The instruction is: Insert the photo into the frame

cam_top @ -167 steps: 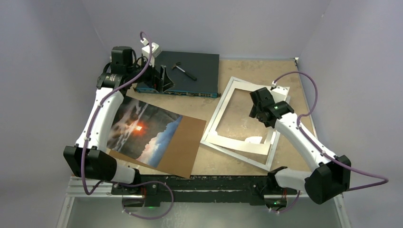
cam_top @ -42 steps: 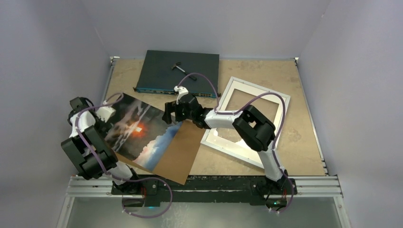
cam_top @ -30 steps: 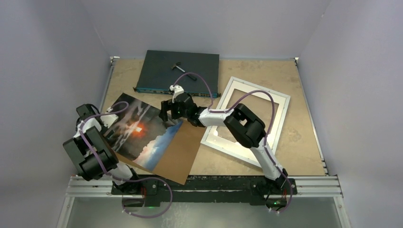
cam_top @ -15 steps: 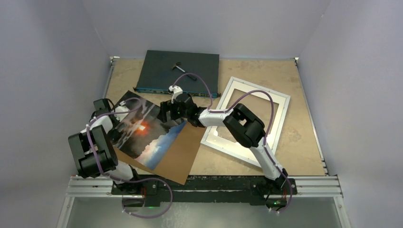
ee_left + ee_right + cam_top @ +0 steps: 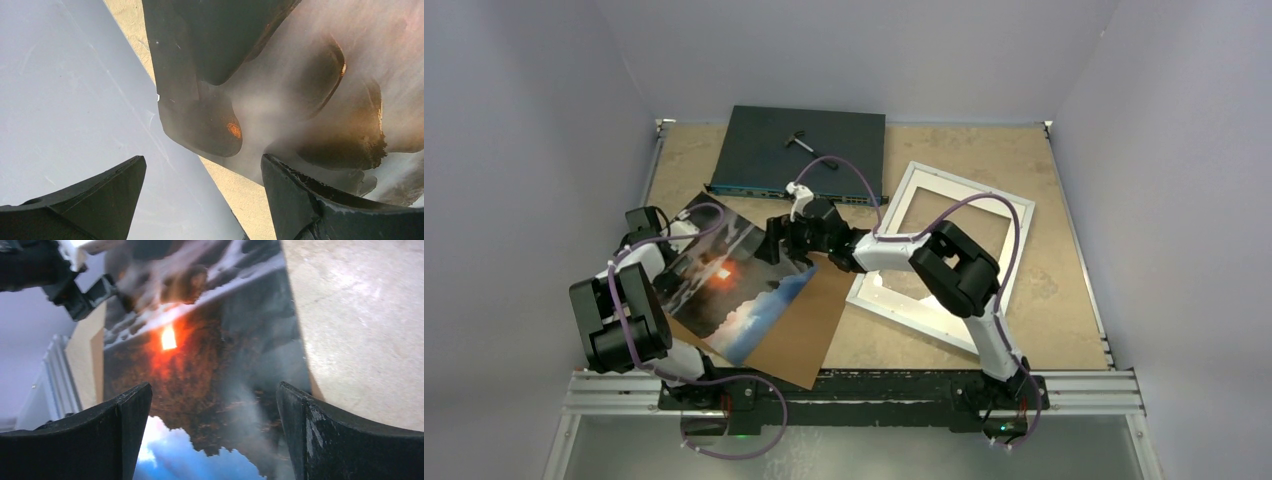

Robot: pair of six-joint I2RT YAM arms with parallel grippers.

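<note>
Read the overhead view as a dial with twelve at the far wall. The large glossy photo [image 5: 734,285], dark cloud with an orange-red glow at its centre and blue along its near right side, lies flat at about eight o'clock on the tan table [image 5: 984,150]. It rests on a plain brown backing board [image 5: 809,325], which shows from under it at four o'clock. The large white-bordered rectangular frame [image 5: 1020,215] sits well apart at three o'clock, and nothing is in its opening yet. The dark flat network switch [image 5: 824,130] sits out of play at twelve. Both arms are on the print. The left gripper [image 5: 667,258] is at its nine o'clock edge, jaws spread wide, and in its wrist view the print's corner runs up between the two fingers. The right gripper [image 5: 784,243] has reached across to the two o'clock edge with its jaws just as wide, and its wrist camera looks down the length of the picture with nothing pinched. Whether either finger touches the paper, I can't tell. So by my reading this is the pick-up step — approach made, grasp not yet taken. The next move calls for getting a fingertip under a thin sheet lying flush on the board. Then both grippers need to close gently without creasing it, lift it level and carry it toward three o'clock — turning it to match the frame's skewed opening.
</note>
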